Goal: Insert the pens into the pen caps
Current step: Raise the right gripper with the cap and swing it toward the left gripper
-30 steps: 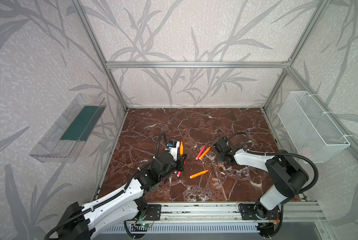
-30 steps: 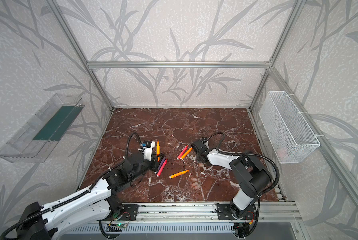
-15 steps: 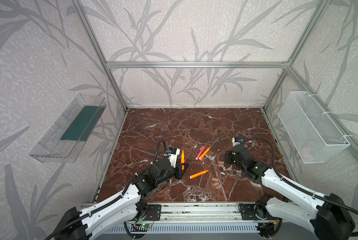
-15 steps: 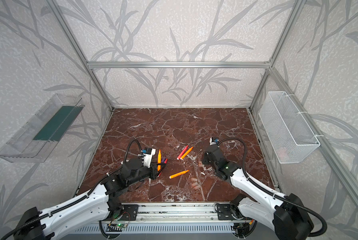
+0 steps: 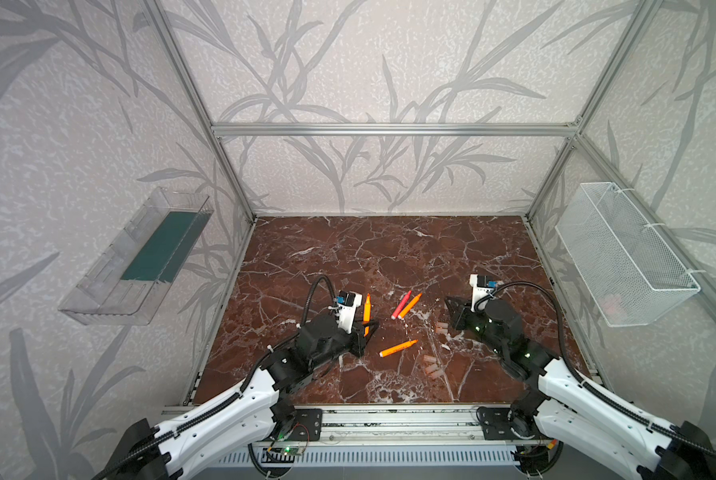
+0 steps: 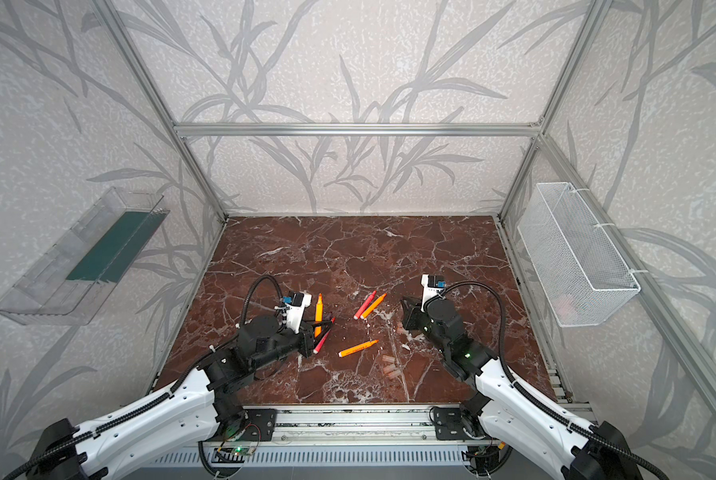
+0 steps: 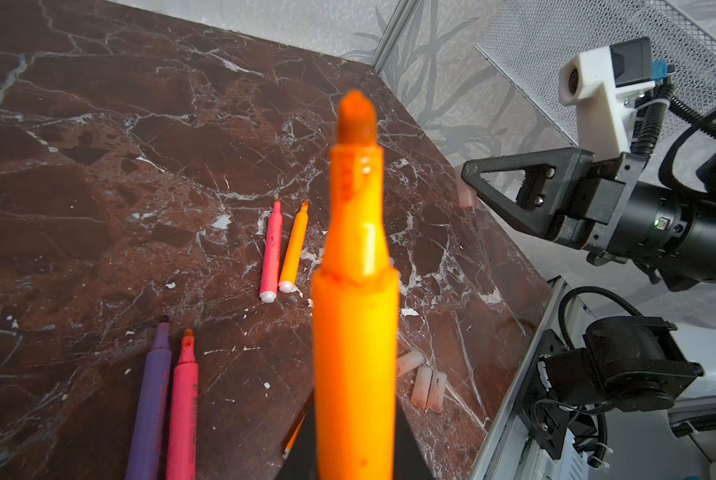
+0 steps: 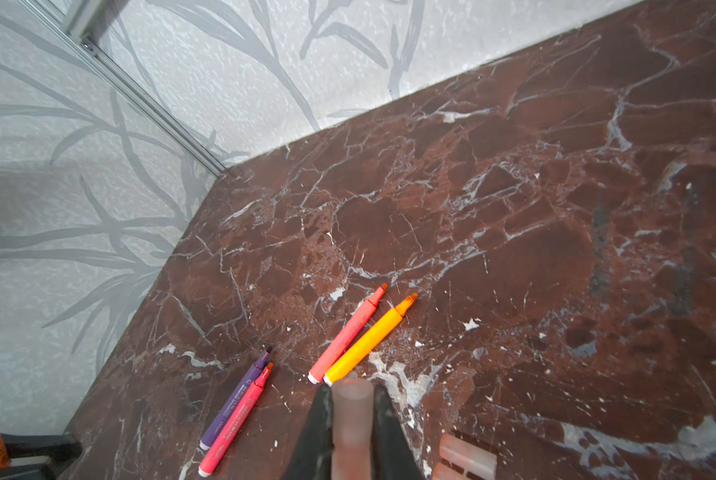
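My left gripper (image 5: 366,329) is shut on an orange pen (image 7: 354,291), whose tip points up and away (image 6: 318,311). My right gripper (image 5: 448,302) is shut on a pale translucent pen cap (image 8: 352,415), which shows at its fingertips (image 7: 467,198). The two grippers are apart, with the lying pens between them. A red-pink pen (image 5: 401,304) and an orange pen (image 5: 410,304) lie side by side. Another orange pen (image 5: 398,348) lies nearer the front. A purple pen (image 7: 150,399) and a red-pink pen (image 7: 182,407) lie under my left gripper. Loose pen caps (image 5: 430,365) lie near the front, and two more (image 5: 442,328) by my right gripper.
The marble table (image 5: 389,253) is bare toward the back. A white wire basket (image 5: 622,253) hangs on the right wall and a clear tray (image 5: 140,257) on the left wall. An aluminium rail (image 5: 389,415) runs along the front edge.
The right arm has unfolded and now reaches in from the front right, its gripper still just right of the paired pens. The left gripper with the orange pen shifted slightly.
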Motion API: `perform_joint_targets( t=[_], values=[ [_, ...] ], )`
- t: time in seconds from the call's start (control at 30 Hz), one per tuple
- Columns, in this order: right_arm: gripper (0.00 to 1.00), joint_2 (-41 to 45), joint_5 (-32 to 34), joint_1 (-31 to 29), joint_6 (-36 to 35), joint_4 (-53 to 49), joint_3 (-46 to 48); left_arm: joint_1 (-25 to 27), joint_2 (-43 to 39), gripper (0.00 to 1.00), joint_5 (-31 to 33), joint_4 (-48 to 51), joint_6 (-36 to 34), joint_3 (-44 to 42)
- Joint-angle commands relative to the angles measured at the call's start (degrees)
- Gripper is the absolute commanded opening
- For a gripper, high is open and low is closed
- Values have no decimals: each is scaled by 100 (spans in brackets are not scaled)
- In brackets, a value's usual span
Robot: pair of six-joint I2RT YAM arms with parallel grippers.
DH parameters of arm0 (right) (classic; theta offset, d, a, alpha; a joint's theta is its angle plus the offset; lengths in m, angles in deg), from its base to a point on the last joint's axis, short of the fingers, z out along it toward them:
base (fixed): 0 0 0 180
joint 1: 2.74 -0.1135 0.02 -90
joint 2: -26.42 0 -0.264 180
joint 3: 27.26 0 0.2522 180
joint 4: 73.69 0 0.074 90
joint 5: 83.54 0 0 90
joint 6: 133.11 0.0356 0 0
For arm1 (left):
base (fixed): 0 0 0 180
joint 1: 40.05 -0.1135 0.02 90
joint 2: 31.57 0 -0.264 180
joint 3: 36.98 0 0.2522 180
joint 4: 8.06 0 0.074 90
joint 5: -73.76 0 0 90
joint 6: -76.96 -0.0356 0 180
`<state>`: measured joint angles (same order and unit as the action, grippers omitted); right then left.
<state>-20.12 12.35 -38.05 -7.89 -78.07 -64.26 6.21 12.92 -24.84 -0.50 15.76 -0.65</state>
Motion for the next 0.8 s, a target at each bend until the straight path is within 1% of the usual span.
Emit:
perform_joint_targets(
  t=[0.0,0.07,0.13,0.3,0.4,0.77],
  values=[
    [1,195,-17,-21,88,409,67,-19,145,0,-74,-119,-100,198],
    [1,197,-113,-20,88,503,75,-12,296,0,-127,-272,-28,111],
    [1,144,-194,-20,289,619,83,-19,452,0,-207,-662,52,-44],
    [1,-184,-492,-24,506,1216,100,-22,595,0,-351,-863,194,-154],
    [0,-375,-623,-33,588,1193,-39,-14,685,0,-449,-1151,420,-269],
    [0,-827,-876,-29,604,1577,-304,-13,1277,0,-684,-1531,584,-50]
  ],
)
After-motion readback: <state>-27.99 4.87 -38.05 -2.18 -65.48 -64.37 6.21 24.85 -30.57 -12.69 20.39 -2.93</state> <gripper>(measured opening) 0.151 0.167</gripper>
